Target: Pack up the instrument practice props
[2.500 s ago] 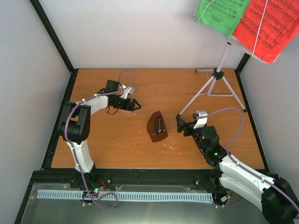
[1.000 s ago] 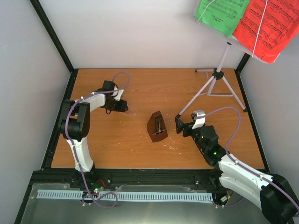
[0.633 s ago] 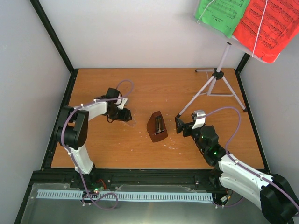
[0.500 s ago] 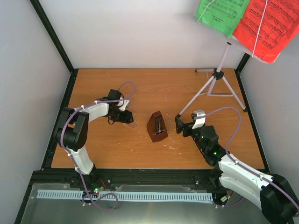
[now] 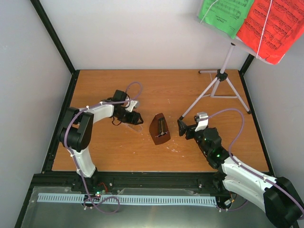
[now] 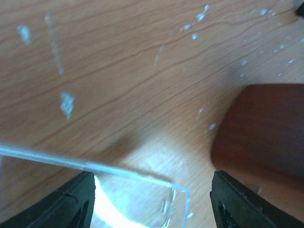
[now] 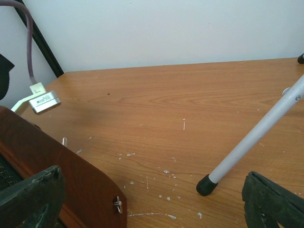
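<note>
The dark brown metronome (image 5: 160,129) stands mid-table without its cover; it also shows in the left wrist view (image 6: 266,128) and the right wrist view (image 7: 57,166). The clear cover (image 6: 137,199) lies low between the fingers of my left gripper (image 5: 139,118), just left of the metronome; the jaws are wide apart, and a gap shows on the right side. My right gripper (image 5: 180,126) is open and empty between the metronome and a tripod foot (image 7: 206,185). The white music stand (image 5: 228,59) stands back right with the green sheet (image 5: 225,14) and the red sheet (image 5: 270,26).
The stand's legs (image 5: 216,90) spread over the back right of the wooden table (image 5: 118,152). A black frame (image 5: 52,42) and grey walls close in the sides. White flecks mark the wood near the metronome.
My left gripper dropped to the table at the left, then moved right towards the metronome with the clear cover between its fingers. The right arm has barely moved.
</note>
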`<state>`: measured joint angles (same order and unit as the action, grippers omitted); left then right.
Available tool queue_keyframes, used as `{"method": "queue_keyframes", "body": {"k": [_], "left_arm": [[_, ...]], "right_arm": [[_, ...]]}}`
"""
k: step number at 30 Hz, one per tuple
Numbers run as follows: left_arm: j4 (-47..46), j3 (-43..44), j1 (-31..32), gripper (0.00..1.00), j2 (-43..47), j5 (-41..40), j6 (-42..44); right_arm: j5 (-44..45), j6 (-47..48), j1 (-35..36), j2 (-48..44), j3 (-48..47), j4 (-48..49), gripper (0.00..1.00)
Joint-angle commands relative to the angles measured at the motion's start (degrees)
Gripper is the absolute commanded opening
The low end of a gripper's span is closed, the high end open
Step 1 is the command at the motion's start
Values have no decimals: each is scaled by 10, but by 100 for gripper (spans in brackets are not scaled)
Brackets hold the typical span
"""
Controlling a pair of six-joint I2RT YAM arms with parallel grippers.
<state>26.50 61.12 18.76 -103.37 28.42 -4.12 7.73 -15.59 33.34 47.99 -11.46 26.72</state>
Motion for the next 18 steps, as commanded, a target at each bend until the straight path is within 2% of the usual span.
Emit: {"method": "queue_keyframes", "body": {"k": [1,8,13,18], "left_arm": [[-24,52,1,67,-38,73,10],[-4,104,-6,67,-82,20,9],[-7,96,-43,67,-89,-57,-4],[-11,65,-73,68,-62,-94,-17]], "right_arm": [[2,7,-4,-2,-2,11,100],[8,9,-4,-9,-1,8,100],[8,10,-4,-9,0,8,100],[9,9,-4,-14,-1,6,100]]}}
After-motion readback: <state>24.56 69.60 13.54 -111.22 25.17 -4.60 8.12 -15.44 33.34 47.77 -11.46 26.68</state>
